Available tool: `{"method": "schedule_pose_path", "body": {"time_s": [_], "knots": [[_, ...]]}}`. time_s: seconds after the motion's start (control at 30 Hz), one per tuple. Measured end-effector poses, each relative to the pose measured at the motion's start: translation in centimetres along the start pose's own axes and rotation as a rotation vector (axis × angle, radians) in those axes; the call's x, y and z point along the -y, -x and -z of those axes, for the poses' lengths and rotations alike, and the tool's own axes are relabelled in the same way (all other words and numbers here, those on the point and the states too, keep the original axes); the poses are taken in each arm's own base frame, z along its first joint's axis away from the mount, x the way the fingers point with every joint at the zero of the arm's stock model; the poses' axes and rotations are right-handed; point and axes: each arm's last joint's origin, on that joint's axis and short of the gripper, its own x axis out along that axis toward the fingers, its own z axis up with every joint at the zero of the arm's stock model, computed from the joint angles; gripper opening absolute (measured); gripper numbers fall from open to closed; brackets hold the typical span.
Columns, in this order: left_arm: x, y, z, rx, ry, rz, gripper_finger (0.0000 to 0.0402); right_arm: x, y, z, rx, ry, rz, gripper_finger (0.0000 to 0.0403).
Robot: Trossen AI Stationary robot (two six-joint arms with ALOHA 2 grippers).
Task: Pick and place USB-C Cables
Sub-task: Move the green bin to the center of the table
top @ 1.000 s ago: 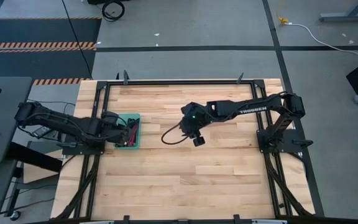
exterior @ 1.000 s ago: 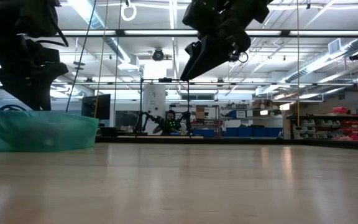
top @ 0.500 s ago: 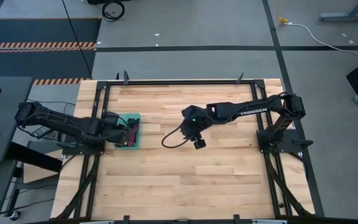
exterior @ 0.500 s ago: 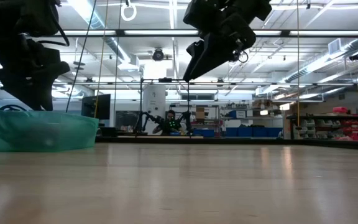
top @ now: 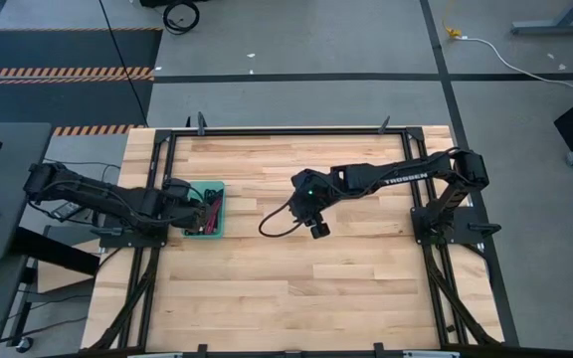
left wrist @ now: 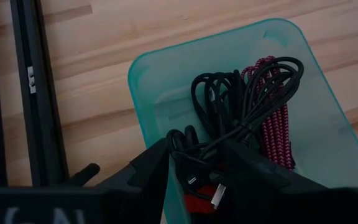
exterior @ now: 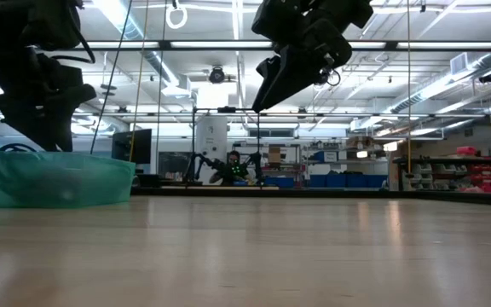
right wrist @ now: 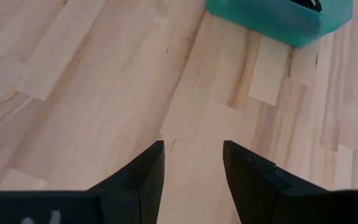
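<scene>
Probably "TROSSEN" on right arm (top: 398,178)

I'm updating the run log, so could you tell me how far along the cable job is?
Hardly begun, it seems: the cables lie bundled in the teal tray, and none shows on the bare table. The left gripper is open over the tray with a cable between its fingers. The right gripper hangs open and empty mid-table.

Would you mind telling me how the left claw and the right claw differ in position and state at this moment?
The left claw sits over the teal tray, right above the cables in it; the right claw hangs over bare table, away from the tray. The left claw has cables between its fingers; the right claw holds nothing. Both are open.
</scene>
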Motion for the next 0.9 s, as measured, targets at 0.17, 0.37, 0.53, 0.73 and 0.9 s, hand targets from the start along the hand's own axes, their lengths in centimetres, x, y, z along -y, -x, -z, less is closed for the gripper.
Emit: {"method": "schedule_pose_path", "body": {"time_s": [0.17,0.37,0.53,0.73,0.9], "knots": [[-0.01,0.0,0.0,0.0,-0.001,-0.001,0.016,0.06,0.01,0.05,-0.003,0.001,0.001,0.0169],[0.0,0.0,0.02,-0.008,-0.003,0.001,0.0159,-0.12,0.01,0.28,-0.029,-0.013,-0.011,0.0169],[0.0,0.0,0.01,-0.008,0.004,0.001,0.0145,-0.35,0.01,0.57,-0.063,-0.027,-0.026,0.0169],[0.01,0.0,0.01,-0.008,0.006,0.001,0.012,-0.22,0.02,0.6,-0.062,-0.029,-0.023,0.0169],[0.01,0.01,0.01,-0.008,0.007,0.001,0.01,-0.22,0.01,0.62,-0.064,-0.04,-0.023,0.0169]]}}
